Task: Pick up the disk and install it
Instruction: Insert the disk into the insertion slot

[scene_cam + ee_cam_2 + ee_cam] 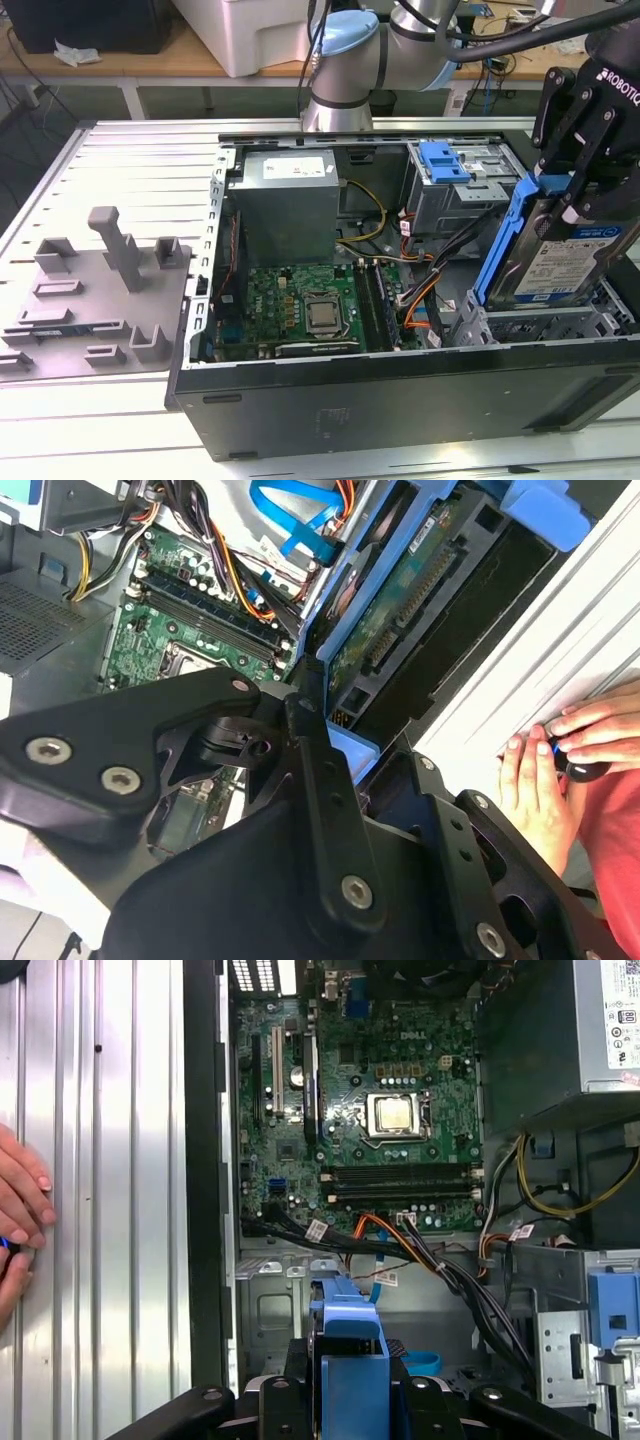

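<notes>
Found the gripper (575, 200) clamped over the upper edge of the disk (565, 262), pinching it across its thickness on the blue carrier bracket (498, 245). Held on edge and tilted, label face open to the exterior view, lower end at the grey drive cage (540, 325) in the case's corner. Could not tell whether touching it or just above.

Judged stiff, dense and fairly heavy for its bulk, with smooth metal faces apt to slip. Saw a bare circuit board (400, 610) and connector on its underside, so took it as fragile to knocks and best not pressed there. Judged the plastic bracket rails the safer hold, though likely to flex under a hard squeeze.

Just beside the cage, noted orange and black cables (425, 290) looping close enough to snag. Farther in, saw the motherboard (300, 300) flat on the floor of the open computer case (400, 400), then the grey power supply (285, 200) and a blue latch on the bay beyond.

Outside the case, spotted a person's hand (20, 1210) resting on the ribbed tabletop (120, 160). Noted a grey fixture block (110, 270) well apart at the exterior view's left.
</notes>
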Controlling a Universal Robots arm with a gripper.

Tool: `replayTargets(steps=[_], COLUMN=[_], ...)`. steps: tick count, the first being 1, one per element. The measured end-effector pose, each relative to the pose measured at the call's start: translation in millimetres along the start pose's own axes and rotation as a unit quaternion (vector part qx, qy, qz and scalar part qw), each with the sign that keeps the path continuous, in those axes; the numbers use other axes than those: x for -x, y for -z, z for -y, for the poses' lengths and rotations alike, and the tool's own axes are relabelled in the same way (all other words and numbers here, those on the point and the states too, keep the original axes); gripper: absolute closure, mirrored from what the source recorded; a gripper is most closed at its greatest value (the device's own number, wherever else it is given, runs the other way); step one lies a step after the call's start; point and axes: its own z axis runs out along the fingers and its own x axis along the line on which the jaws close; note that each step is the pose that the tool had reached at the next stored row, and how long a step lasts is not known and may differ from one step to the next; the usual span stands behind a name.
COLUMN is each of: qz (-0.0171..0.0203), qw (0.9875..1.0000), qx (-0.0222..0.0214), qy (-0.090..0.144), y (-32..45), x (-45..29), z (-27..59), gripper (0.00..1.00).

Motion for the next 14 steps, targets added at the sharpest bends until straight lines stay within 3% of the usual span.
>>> replayTargets(steps=[3, 14], qz=[-0.0001, 0.0001], qw=[1.0, 1.0], qx=[0.0025, 0.0034], qy=[0.0, -0.004], y=[4.2, 10.7], x=[0.0, -0.1], z=[-0.6, -2.3], gripper=[0.63, 0.63])
